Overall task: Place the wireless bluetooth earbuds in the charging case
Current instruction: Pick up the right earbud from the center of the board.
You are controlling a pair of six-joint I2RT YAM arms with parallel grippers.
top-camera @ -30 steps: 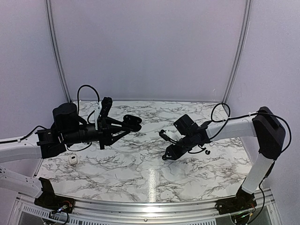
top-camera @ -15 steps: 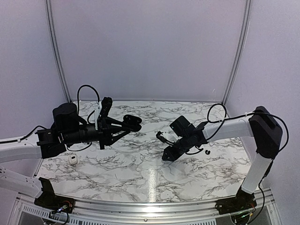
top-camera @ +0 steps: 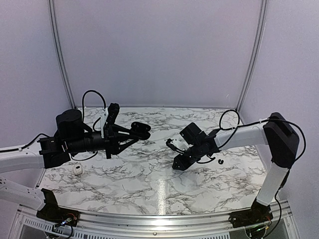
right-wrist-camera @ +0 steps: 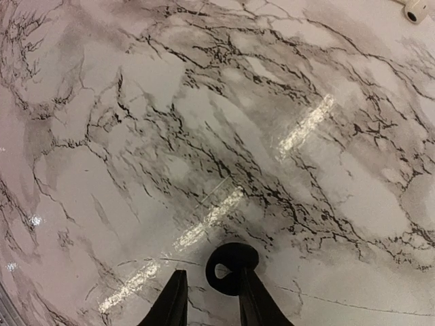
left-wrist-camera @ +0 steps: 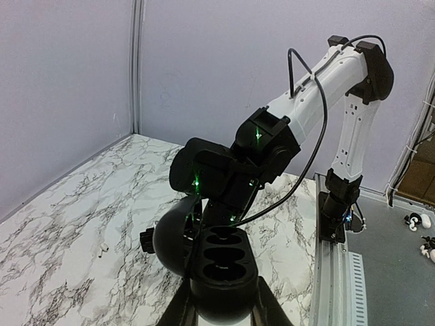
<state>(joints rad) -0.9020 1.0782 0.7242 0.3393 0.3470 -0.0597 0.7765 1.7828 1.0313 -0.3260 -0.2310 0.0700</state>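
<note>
The charging case (top-camera: 141,128) I see is black, not white. It hangs above the back left of the table with its lid open, and my left gripper (top-camera: 133,131) is shut on it. In the left wrist view the case (left-wrist-camera: 221,268) shows its oval sockets, with the gripper (left-wrist-camera: 222,302) clamping its base. My right gripper (top-camera: 178,165) hovers mid-table, tilted down. In the right wrist view a black earbud (right-wrist-camera: 234,257) sits at the tips of the right gripper (right-wrist-camera: 211,275), pressed against the right finger. A second earbud (top-camera: 220,161) lies on the table right of that arm.
A small white rounded object (top-camera: 77,169) lies on the marble near the left arm and shows at the top right of the right wrist view (right-wrist-camera: 412,10). The right arm (left-wrist-camera: 319,88) reaches in front of the held case. A metal rail (top-camera: 159,219) runs along the near edge.
My right gripper has barely moved. The left arm and the case have stayed still.
</note>
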